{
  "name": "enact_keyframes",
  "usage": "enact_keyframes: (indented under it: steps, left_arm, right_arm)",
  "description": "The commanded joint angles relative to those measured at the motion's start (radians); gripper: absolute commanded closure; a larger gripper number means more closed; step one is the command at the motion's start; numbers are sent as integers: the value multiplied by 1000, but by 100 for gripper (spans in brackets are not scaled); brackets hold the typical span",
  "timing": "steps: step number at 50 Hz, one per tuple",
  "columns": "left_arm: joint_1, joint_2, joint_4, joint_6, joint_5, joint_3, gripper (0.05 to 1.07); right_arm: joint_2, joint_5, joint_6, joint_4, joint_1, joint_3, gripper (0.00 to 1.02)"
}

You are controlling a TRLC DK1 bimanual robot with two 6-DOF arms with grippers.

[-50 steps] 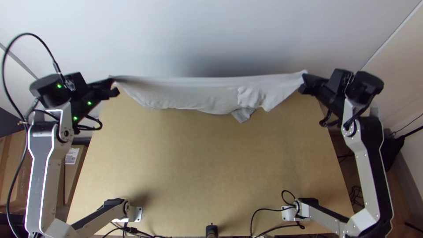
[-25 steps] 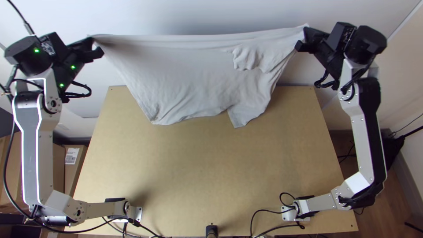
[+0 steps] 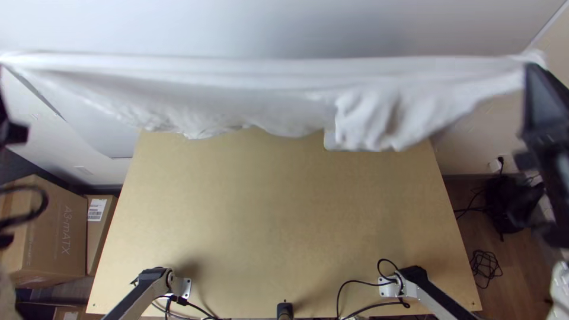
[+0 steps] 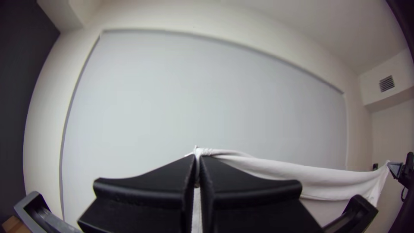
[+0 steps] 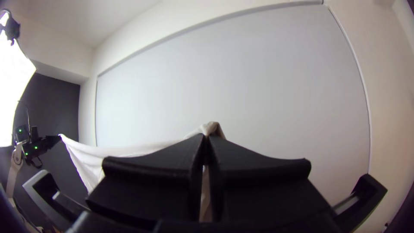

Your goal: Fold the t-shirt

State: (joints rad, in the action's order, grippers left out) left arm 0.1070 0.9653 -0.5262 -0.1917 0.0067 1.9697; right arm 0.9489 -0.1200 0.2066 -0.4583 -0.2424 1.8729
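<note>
A white t-shirt is stretched between two robot arms, its upper edge pulled nearly straight from side to side. In the top view it spans the far end of a light wooden desk and reaches out past both sides. The rest of the cloth hangs below that edge in loose folds, more crumpled toward the right arm, and its lower border is wavy. Which part of the shirt is held at each end I cannot tell.

The left claw is at the left border of the top view, partly cut off. In its wrist view, the left claw is closed on one end of the cloth, a small tuft poking up past the tips. The right claw appears blurred at the opposite border. Its wrist view has the right claw pinched shut as well — a rounded fold of fabric is caught between its fingers and bulges beyond them.

Black cables lie along the near edge of the desk; cardboard boxes stand left of it.
</note>
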Motion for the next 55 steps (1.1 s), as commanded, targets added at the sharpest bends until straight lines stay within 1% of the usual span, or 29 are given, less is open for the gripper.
enact_keyframes:
  steps: [1,6,9,17,22,28,30,32,35,37,43,46,49,55]
  left_arm:
    - [14,-123,31,-23,-14,-66,105]
    - [14,-224,86,-23,6,-160,105]
    - [14,-250,78,-23,7,-170,105]
    - [14,-278,66,-23,13,-206,105]
    - [10,-307,80,-22,15,-353,105]
    - [-18,-393,144,-26,19,-661,105]
    - [-30,-422,160,-46,21,-772,105]
    - [-50,-442,158,-60,38,-861,105]
    - [-64,-464,180,-84,41,-1009,105]
    - [-69,-467,187,-92,55,-1100,105]
    - [-72,-458,292,-86,87,-1359,105]
    - [-72,-421,354,-77,99,-1447,105]
    - [-70,-362,410,-75,104,-1483,105]
    - [-72,-181,529,-72,105,-1500,105]
  right_arm:
    - [-82,25,30,-28,-5,-20,100]
    - [-127,25,31,-75,-5,-20,100]
    - [-144,22,43,-95,-5,-20,100]
    - [-148,16,59,-103,-5,-24,100]
    - [-133,16,65,-89,-3,-95,100]
    - [-136,16,88,-28,-5,-287,100]
    - [-142,16,105,-11,-9,-359,100]
    - [-154,16,132,13,-15,-448,100]
    - [-180,17,152,50,-34,-607,100]
    - [-200,19,183,89,-41,-713,100]
    - [-240,22,211,196,-60,-1028,100]
    - [-234,23,212,271,-58,-1152,100]
    - [-197,28,212,348,-52,-1233,100]
    - [-67,29,220,448,-32,-1291,100]
